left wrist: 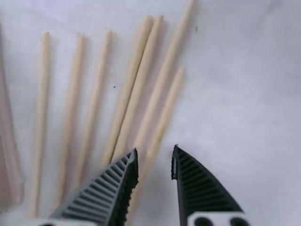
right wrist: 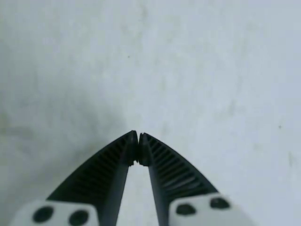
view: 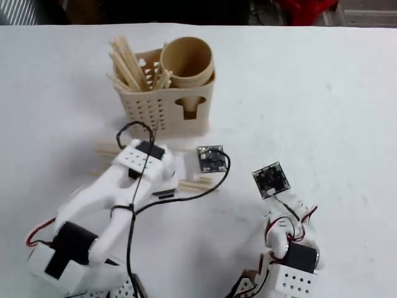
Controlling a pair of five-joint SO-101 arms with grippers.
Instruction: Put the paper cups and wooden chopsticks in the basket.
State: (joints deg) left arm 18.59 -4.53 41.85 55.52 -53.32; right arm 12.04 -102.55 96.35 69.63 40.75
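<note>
The left arm [view: 139, 164] is covering most of the loose wooden chopsticks [left wrist: 141, 89] lying near the middle of the desk [view: 322, 93]; only their ends are poking out on either side of it. In the left wrist view, seven are lying side by side, several cut off at the view's edge. The left gripper [left wrist: 154, 162] is hovering over them, fingers parted, grasping nothing. The basket [view: 166, 108] is standing toward the far edge, already holding paper cups [view: 187, 61] and a bundle of chopsticks [view: 127, 62]. The right gripper [right wrist: 138, 136] is hanging near the front edge, fingers clenched together on nothing, with broad white desk spreading toward the right edge.
</note>
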